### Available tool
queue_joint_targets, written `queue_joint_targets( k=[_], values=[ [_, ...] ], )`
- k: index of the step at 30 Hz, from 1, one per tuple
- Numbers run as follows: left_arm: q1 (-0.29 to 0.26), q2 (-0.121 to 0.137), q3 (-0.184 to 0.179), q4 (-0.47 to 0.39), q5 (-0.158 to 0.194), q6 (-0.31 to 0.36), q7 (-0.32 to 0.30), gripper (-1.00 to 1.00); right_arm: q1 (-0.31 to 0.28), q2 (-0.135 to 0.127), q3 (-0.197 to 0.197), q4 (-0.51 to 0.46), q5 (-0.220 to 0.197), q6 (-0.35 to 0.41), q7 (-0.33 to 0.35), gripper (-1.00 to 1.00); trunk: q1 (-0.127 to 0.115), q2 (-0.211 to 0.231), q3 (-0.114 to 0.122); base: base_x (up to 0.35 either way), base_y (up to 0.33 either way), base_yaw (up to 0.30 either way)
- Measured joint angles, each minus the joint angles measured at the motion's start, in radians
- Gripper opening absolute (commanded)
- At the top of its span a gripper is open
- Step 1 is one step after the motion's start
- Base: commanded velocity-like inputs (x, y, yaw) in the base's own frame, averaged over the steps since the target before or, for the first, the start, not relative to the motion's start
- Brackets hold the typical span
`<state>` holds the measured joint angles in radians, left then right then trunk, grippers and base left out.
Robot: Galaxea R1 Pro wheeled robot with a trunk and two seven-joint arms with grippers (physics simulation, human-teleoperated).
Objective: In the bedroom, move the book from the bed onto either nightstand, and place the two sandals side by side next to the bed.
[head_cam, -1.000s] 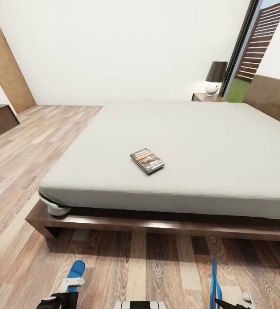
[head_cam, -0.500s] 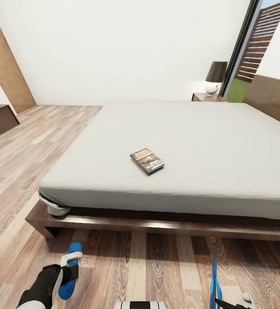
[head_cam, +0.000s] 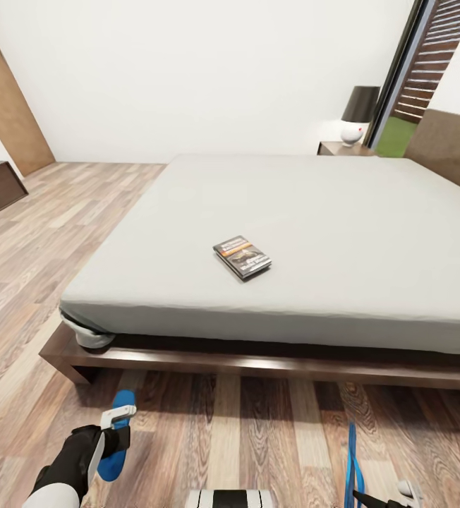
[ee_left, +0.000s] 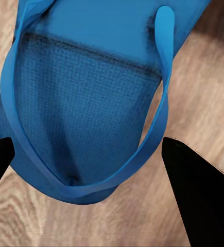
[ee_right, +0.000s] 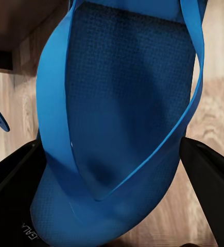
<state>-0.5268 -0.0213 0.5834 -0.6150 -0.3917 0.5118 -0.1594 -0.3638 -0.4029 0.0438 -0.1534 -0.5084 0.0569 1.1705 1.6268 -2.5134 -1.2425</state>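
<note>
Book on the bed, nightstand behind, two sandals on the floor before it

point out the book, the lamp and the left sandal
book (head_cam: 242,257), head view, middle of its cover
lamp (head_cam: 360,104), head view, dark shade
left sandal (ee_left: 81,108), left wrist view, textured blue footbed

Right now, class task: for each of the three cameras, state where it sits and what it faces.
Head view: on the robot's head, facing forward and down at the bed, book and floor; left arm and left hand show.
Left wrist view: by the left hand, facing a blue sandal; dark fingertips show.
Right wrist view: by the right hand, facing the other sandal; dark fingers show.
Shared: head and left wrist views both show the left sandal.
</note>
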Motion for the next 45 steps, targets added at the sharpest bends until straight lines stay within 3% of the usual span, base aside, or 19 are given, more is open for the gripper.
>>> queue_joint_targets(
  k=[5, 7, 10, 11, 13, 15, 19, 23, 45],
  values=[
    [0.0, -0.001, -0.001, 0.002, -0.001, -0.001, -0.001, -1.0, 0.0, -0.002, -0.003, -0.003, -0.001, 0.005, 0.008, -1.0, 0.002, -0.001, -0.019, 0.0, 0.0, 0.0],
    [0.0, 0.0, -0.001, 0.001, -0.001, -0.001, -0.001, -1.0, 0.0, -0.014, -0.013, -0.012, -0.001, 0.032, 0.01, -1.0, 0.003, -0.002, -0.027, 0.0, 0.0, 0.0],
    [0.0, -0.001, -0.001, 0.002, -0.001, -0.002, -0.002, -1.0, -0.002, -0.066, -0.026, -0.068, -0.003, 0.253, 0.011, -1.0, 0.003, -0.002, -0.027, 0.0, 0.0, 0.0],
    [0.0, -0.002, -0.001, 0.002, -0.001, -0.002, -0.003, -1.0, -0.003, -0.083, -0.032, -0.134, -0.007, 0.339, 0.009, -1.0, 0.003, -0.002, -0.027, 0.0, 0.0, 0.0],
    [0.0, -0.002, -0.001, 0.002, -0.001, -0.002, -0.004, -1.0, -0.003, -0.101, -0.05, -0.231, -0.009, 0.414, 0.008, -1.0, 0.003, -0.002, -0.027, 0.0, 0.0, 0.0],
    [0.0, -0.004, -0.002, 0.003, -0.001, -0.002, -0.004, -1.0, -0.003, -0.111, -0.117, -0.301, -0.009, 0.502, 0.008, -1.0, 0.003, -0.002, -0.027, 0.0, 0.0, 0.0],
    [0.0, -0.006, -0.004, 0.004, -0.002, -0.003, -0.003, -1.0, -0.003, -0.115, -0.223, -0.343, -0.007, 0.653, 0.012, -1.0, 0.003, -0.002, -0.027, 0.0, 0.0, 0.0],
    [0.0, -0.008, -0.004, 0.004, -0.003, -0.005, -0.003, -1.0, -0.002, -0.114, -0.246, -0.351, -0.003, 0.68, 0.006, -1.0, 0.004, -0.002, -0.031, 0.0, 0.0, 0.0],
    [0.0, -0.007, -0.004, 0.003, -0.003, -0.006, -0.003, -1.0, -0.002, -0.114, -0.25, -0.352, -0.003, 0.683, 0.007, -1.0, 0.013, -0.007, -0.116, 0.0, 0.0, 0.0]
  ],
)
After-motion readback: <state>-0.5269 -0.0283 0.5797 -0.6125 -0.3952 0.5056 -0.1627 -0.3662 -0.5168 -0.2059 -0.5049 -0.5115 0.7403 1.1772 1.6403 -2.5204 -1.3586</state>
